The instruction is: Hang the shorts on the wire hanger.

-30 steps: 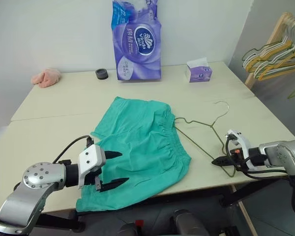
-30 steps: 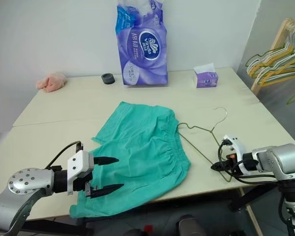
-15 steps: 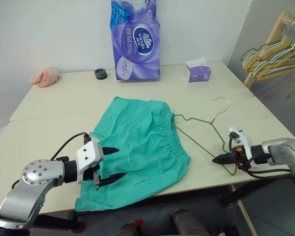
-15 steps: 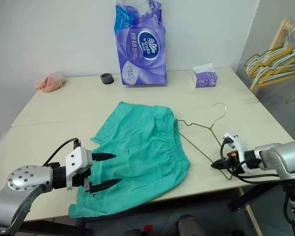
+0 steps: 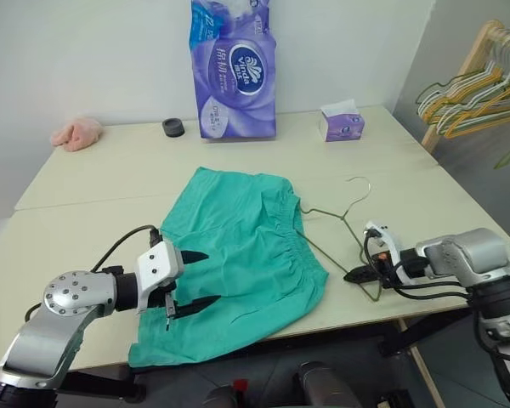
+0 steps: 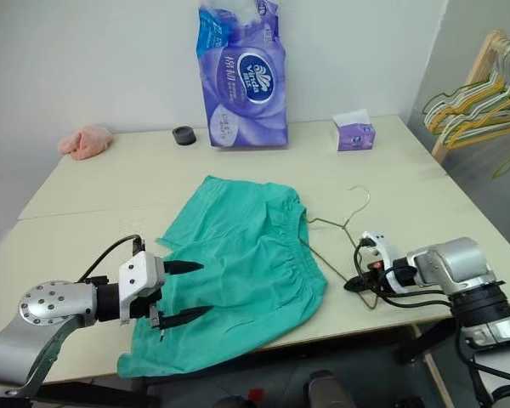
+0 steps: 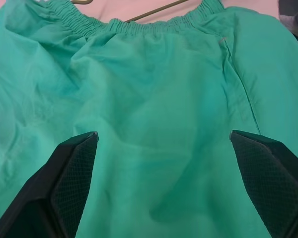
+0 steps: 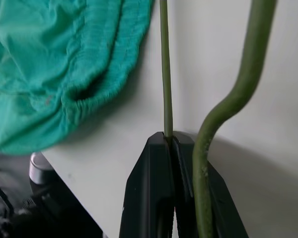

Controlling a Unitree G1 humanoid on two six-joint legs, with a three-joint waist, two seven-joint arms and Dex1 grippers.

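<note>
The long pale table (image 5: 93, 183) carries nearly everything: the shorts (image 5: 238, 255) are spread flat across its middle with the gathered waistband facing the robot's right, and the wire hanger (image 5: 336, 225) lies just beside that waistband, one end of its triangle touching or slipping under the cloth, its hook pointing toward the far side. Behind them stand a tall purple pack of tissue rolls (image 5: 234, 72), a small purple tissue box (image 5: 342, 123), a black ring (image 5: 173, 127) and a pink cloth (image 5: 76, 133), with a rack of yellow and green hangers (image 5: 467, 102) off the table's right end. The left gripper (image 5: 191, 280) hovers over the near leg of the shorts with its fingers spread wide and nothing between them. The right gripper (image 5: 357, 274) is pinched tight on the hanger's bottom wire near the lower corner; the right wrist view shows the thin wire caught between the closed tips. The risk I see is that grip: the wire is thin and held at one end, so it could swivel or slide out as it is pushed into the fabric, or it could plough the waistband into a bunch instead of entering it, since the other gripper holds no cloth open. Compared with a second ago, the right gripper and the hanger have slid closer to the shorts, while the left one has stayed put, wide as before.
</note>
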